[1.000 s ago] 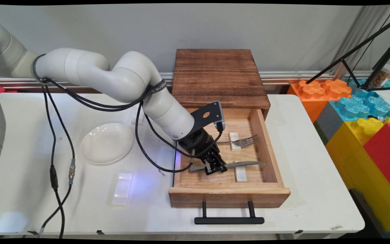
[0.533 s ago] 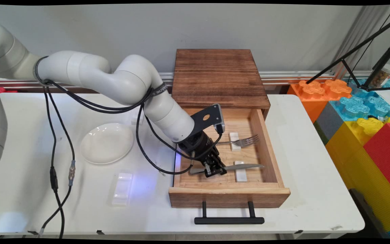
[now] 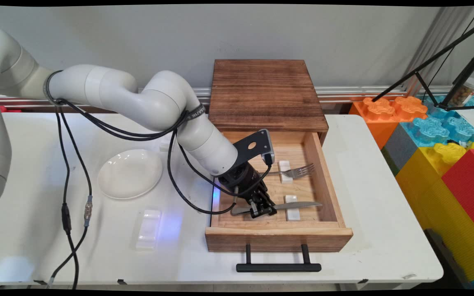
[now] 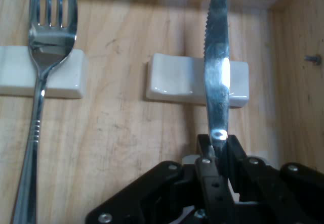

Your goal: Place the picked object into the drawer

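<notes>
The gripper [image 3: 263, 211] has its jaws pinched on a knife [image 4: 217, 77] inside the open drawer [image 3: 327, 181], at 6 o'clock from the fork [image 3: 298, 171]. The knife looks stiff, thin and slippery, so the handle near the blade seems the best hold. Both views show the blade over the white rest [image 4: 174, 80]; the main view shows the plate [image 3: 130, 173] at 9 o'clock.

Drawer [image 3: 323, 181]: walls hem you in on all sides; you can pass only through the open top.
Inside: fork [image 3: 296, 171] and two rests [image 3: 285, 171] crowd the floor.
Table [image 3: 368, 197]: right of the drawer, bare room.
Left: plate [image 3: 130, 173] and cables.
</notes>
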`<state>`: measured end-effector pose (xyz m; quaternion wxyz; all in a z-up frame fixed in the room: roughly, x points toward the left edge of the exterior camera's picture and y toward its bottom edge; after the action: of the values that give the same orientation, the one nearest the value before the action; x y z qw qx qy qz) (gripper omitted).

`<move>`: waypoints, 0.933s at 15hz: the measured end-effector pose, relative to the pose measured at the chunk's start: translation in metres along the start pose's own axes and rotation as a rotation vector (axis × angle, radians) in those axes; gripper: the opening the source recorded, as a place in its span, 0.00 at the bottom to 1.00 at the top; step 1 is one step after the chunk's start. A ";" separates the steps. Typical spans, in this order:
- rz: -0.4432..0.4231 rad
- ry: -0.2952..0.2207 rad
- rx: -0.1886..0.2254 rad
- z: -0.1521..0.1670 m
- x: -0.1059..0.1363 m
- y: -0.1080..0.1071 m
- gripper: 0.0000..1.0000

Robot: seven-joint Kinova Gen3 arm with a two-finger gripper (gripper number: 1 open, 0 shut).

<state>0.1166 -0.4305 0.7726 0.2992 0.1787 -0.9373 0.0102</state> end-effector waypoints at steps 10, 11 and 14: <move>-0.002 0.000 -0.007 0.005 -0.001 0.000 1.00; -0.001 0.000 -0.008 0.005 -0.001 0.000 1.00; -0.002 -0.002 -0.010 0.006 -0.002 0.000 1.00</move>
<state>0.1150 -0.4310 0.7669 0.2992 0.1780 -0.9374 0.0052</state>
